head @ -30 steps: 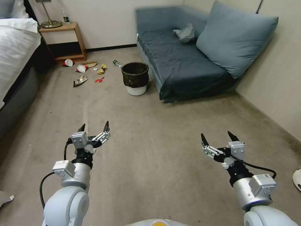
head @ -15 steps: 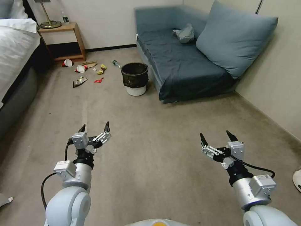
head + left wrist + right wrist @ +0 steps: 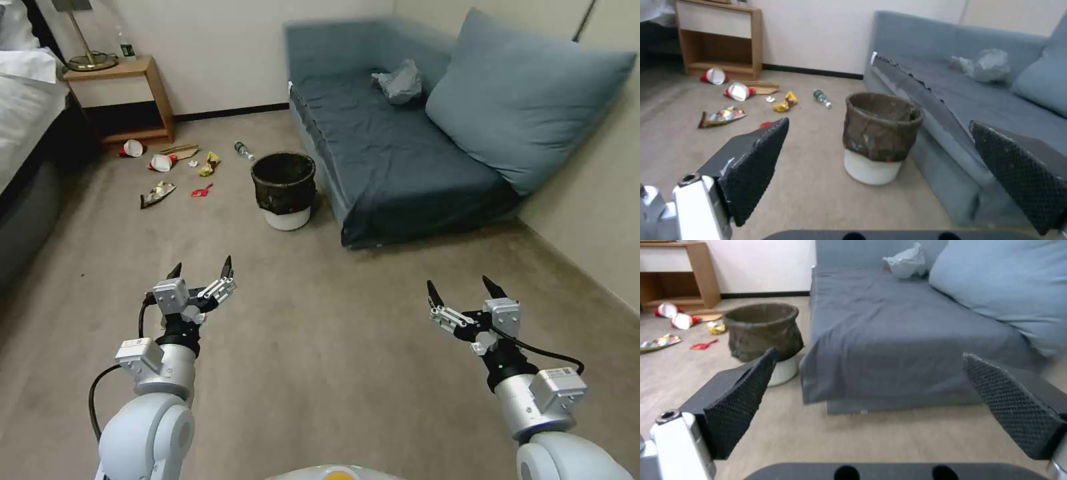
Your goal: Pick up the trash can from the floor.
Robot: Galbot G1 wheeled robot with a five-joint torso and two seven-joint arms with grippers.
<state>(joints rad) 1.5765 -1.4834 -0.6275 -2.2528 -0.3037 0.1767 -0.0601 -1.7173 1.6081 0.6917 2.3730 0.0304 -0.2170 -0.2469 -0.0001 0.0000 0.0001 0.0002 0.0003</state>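
The trash can (image 3: 285, 190) (image 3: 880, 133) (image 3: 764, 336), a small white bin with a dark liner over its rim, stands upright on the beige carpet floor (image 3: 333, 320) beside the near corner of the blue sofa. My left gripper (image 3: 200, 269) hangs open over the carpet, well short of the can. Open too is my right gripper (image 3: 462, 289), held out to the right at about the same distance. Neither holds anything. In both wrist views the padded fingers (image 3: 753, 166) (image 3: 735, 403) stand wide apart.
A blue sofa (image 3: 387, 147) with a large cushion (image 3: 533, 107) and a crumpled grey bag (image 3: 399, 80) stands right of the can. Litter (image 3: 167, 170) lies on the carpet near a wooden nightstand (image 3: 127, 100). A bed (image 3: 27, 133) fills the left edge.
The whole picture has shifted: the can and sofa now look closer and lower in the head view, so the camera has moved forward. Both grippers hold the same open pose.
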